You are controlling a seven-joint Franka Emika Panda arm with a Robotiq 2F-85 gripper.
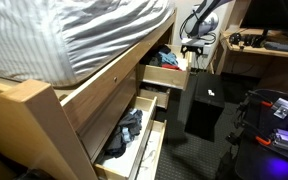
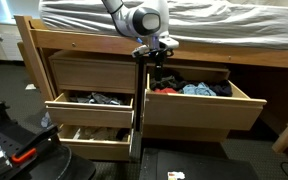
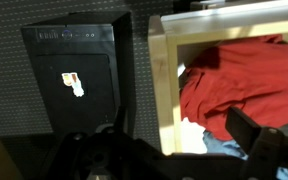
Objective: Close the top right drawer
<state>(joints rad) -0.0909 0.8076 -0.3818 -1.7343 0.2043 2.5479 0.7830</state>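
The top right drawer (image 2: 199, 108) stands pulled out of the light-wood bed frame, with red, blue and dark clothing inside. It also shows in an exterior view (image 1: 164, 75). In the wrist view its wooden front rim (image 3: 165, 95) runs down the middle, with red cloth to the right of it. My gripper (image 2: 154, 52) hangs just above the drawer's inner corner next to the frame's centre post, and shows in the other exterior view (image 1: 194, 46) as well. In the wrist view its fingers (image 3: 164, 150) are spread open and empty, straddling the drawer's front rim.
A black computer tower (image 1: 205, 106) stands on the floor close beside the drawer and fills the left of the wrist view (image 3: 74, 70). Two lower drawers (image 2: 89, 105) on the other side are open with clothes in them. A striped mattress (image 1: 74, 35) lies above.
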